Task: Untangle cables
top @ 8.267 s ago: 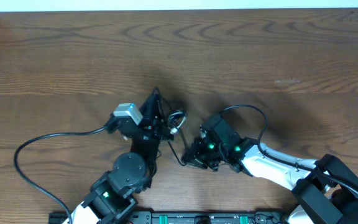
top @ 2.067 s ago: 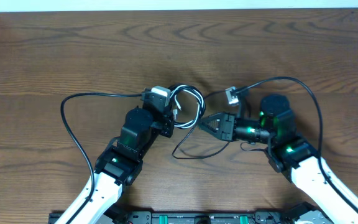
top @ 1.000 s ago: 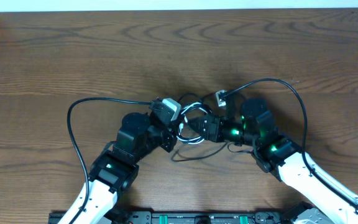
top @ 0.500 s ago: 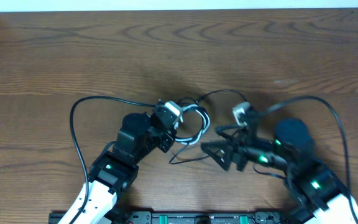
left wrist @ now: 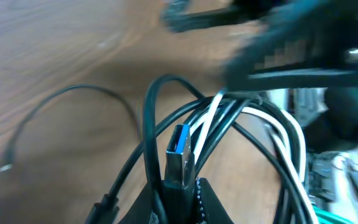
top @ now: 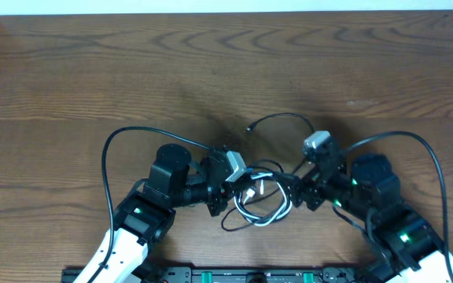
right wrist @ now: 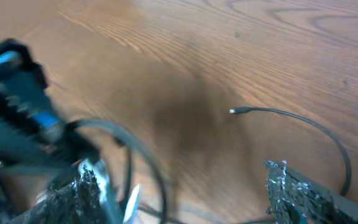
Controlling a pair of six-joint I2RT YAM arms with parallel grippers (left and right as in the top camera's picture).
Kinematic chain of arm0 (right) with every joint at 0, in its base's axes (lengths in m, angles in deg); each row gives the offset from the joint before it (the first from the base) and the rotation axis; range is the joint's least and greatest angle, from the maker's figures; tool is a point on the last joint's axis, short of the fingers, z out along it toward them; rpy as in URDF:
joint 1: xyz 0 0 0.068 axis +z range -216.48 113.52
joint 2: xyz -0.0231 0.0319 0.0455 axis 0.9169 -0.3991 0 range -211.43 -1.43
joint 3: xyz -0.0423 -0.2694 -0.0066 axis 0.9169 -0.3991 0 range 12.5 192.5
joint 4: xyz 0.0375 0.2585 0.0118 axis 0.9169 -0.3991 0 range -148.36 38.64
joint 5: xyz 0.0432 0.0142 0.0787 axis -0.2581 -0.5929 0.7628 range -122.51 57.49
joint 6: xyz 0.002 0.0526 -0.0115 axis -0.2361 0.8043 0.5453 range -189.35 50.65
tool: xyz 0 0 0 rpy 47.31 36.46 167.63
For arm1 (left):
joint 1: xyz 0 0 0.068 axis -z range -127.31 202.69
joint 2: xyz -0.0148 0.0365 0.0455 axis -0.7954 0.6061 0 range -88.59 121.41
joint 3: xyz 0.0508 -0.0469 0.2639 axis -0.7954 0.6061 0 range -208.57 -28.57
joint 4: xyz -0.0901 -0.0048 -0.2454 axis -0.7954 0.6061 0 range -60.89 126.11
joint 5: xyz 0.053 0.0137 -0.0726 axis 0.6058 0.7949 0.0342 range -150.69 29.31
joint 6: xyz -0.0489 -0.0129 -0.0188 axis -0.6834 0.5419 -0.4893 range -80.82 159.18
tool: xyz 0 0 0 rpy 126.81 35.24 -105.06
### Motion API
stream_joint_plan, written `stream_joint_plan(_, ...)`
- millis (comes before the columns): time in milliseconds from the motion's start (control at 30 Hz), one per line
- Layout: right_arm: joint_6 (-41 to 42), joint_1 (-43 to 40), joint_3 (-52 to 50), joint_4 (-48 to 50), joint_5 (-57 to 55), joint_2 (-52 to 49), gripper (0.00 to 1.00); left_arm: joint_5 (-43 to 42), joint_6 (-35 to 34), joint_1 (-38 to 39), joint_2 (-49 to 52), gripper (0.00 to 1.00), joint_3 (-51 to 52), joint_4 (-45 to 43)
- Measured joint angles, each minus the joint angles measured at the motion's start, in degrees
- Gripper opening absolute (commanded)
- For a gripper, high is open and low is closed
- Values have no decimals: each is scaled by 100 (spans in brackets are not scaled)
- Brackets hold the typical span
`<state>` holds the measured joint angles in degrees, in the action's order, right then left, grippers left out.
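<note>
Cables [top: 259,206] are gathered into a loose bundle of loops directly in front of the left gripper [top: 228,191], between it and the right gripper [top: 296,194], over the wooden table [top: 93,71]. The left gripper is closed tight and the bundle is held at its tip. In the left wrist view a plug with a blue insert [left wrist: 180,146] is seen standing straight up from between the closed fingertips. Black cords are crossed around this plug, and a white cord [left wrist: 291,134] is bent away on its far side. The right gripper is pointed at the bundle from the opposite side, with its jaws spread wide. In the right wrist view its two fingers [right wrist: 87,190] are seen far apart and nothing is clamped between them. Blurred loops are seen just beside one finger, but whether they are touched by it cannot be told. One thin black cord [top: 283,117] is laid on the table beyond both grippers in an open arc. Its small plug end [top: 248,127] is rested on the wood, apart from the bundle, and its other end is hidden by the right arm.
</note>
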<state>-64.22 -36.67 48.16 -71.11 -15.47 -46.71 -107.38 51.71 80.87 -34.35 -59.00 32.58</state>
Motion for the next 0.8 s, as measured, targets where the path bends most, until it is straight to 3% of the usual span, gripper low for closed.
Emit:
stream_joint_plan(567,-752,-24,0,439,452,-935,83,-603,0,-4,2,8,0,105)
stream_joint_plan(633,-811,-37,0,444,553,-977,78,-640,0,-4,0,7,0,101)
stream_joint_plan(767,-916,-28,0,516,520,-1167,41,-944,-2,-4,0,8,0,-203)
stream_joint_plan(800,-850,-15,0,577,409,-1281,26,-1051,-4,-4,0,8,0,-326)
